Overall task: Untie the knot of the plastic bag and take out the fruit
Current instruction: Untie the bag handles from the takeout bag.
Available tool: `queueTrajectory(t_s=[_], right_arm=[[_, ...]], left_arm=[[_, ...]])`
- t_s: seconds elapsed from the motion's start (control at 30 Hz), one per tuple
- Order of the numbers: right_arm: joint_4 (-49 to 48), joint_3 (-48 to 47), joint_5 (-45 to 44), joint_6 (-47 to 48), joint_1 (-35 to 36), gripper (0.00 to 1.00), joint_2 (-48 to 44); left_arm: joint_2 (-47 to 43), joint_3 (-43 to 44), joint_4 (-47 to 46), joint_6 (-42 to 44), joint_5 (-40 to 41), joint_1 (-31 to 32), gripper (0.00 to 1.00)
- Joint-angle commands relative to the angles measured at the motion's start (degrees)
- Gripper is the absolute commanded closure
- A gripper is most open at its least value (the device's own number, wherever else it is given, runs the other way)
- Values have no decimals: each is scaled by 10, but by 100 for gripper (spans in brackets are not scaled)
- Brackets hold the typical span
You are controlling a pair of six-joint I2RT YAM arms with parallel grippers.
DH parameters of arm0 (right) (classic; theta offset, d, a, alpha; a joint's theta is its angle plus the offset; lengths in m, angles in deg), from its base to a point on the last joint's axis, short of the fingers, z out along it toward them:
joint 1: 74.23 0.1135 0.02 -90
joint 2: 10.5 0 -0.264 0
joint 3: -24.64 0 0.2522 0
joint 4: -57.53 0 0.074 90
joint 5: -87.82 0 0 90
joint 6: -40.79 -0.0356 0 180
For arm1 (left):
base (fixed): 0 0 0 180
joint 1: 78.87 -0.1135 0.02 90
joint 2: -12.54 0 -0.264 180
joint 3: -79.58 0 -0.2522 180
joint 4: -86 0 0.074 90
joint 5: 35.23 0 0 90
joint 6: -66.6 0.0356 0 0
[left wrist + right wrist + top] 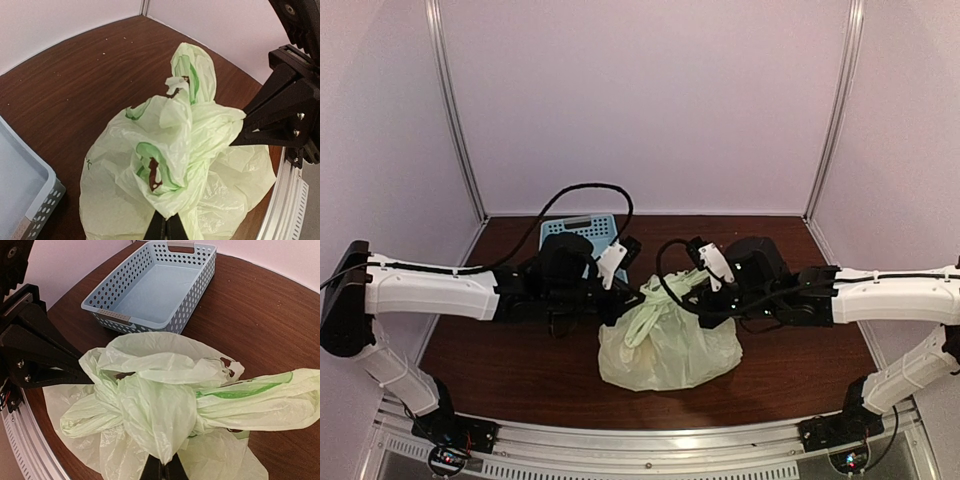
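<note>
Pale yellow-green plastic sits at the middle of the table (510, 370), and both arms are on it. Starting at the left: the left arm reaches in low, and the left gripper (165, 225) is pinched tight on a fold of the plastic bag (665, 350). In its wrist view the two dark fingers meet with film bunched between them. Just behind that arm is the light blue perforated basket (150, 290), on the far side of the table and apart from the bag. Centre now: the bag lies slumped on the dark wood with its neck gathered upward. The knot (155, 407) is a thick twisted bunch of the handles at the top, with one loop handle trailing off to the side. Over to the right, the right gripper (162, 467) is clamped on the plastic just under the knot, facing the left one across it, tips close together. As for the fruit, it's hard to say from here: the film is too cloudy and crumpled to pick out any pieces inside.
</note>
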Motion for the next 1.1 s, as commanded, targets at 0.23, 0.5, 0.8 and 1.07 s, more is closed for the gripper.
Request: queueTrajectory(t_s=[0.23,0.5,0.8,1.07], right_arm=[[-2,22,-8,-15,-14,100,-13],[-2,12,38,-1,-16,90,-22],[52,-42,67,29,-19,57,-49],[106,-117,93,80,-33,54,10]], left_arm=[[-21,-24,-3,-12,21,-20,100],[-26,-35,-16,-3,1,-23,100],[-29,-40,-38,11,-25,-22,100],[-30,-40,-42,13,-28,-22,100]])
